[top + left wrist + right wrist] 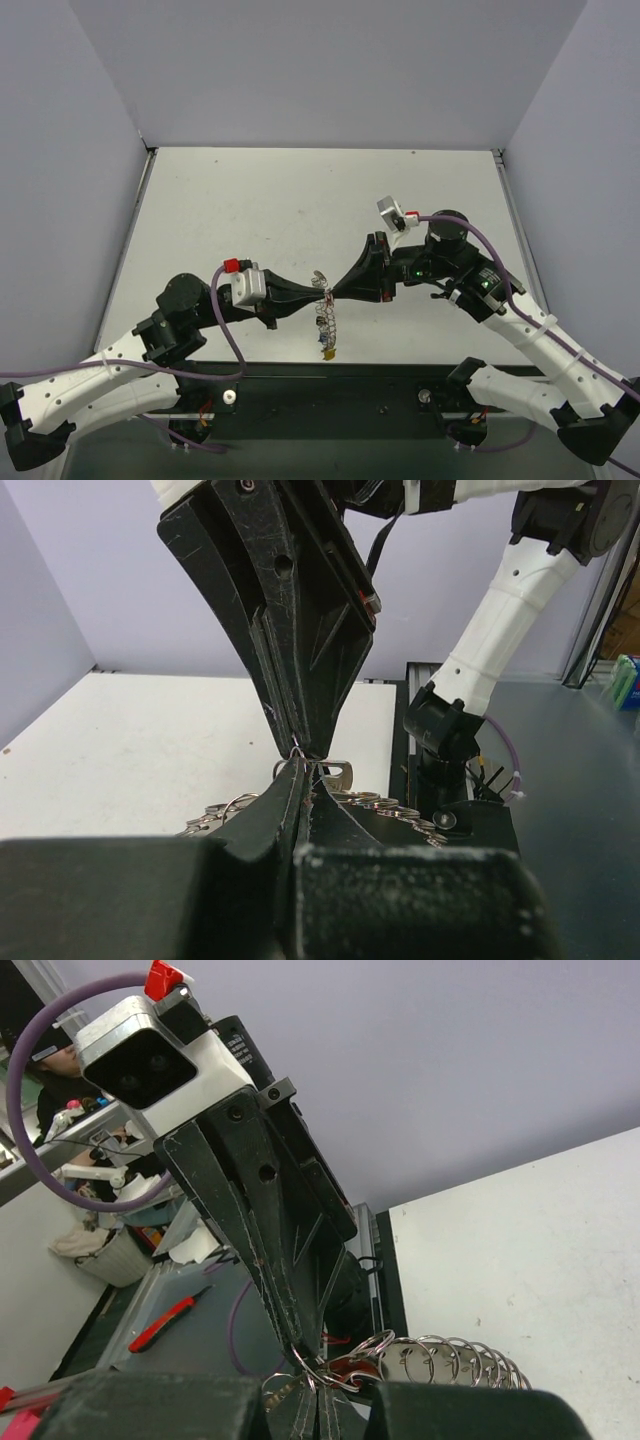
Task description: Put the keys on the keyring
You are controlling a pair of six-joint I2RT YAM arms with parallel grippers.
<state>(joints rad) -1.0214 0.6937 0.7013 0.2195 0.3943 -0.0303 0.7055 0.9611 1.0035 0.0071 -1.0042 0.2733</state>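
My left gripper [317, 292] and right gripper [335, 292] meet tip to tip above the table's near middle, and both are shut. Between them they pinch the thin wire of the keyring [323, 312], whose fringe of small silver rings and keys [326, 343] hangs down towards the front edge, with a yellow tag lowest. In the left wrist view my left gripper [299, 771] touches the right one's tip [296, 742], with a silver key [342, 772] just behind and rings [385, 804] trailing right. In the right wrist view my right gripper [322, 1402] sits under silver rings [450, 1358] and a red tag [352, 1370].
The white table [300, 200] is bounded by grey walls at the back and both sides. A black strip [330, 385] with the arm bases runs along the near edge. Off the table, a red-handled tool [165, 1322] lies on a grey bench.
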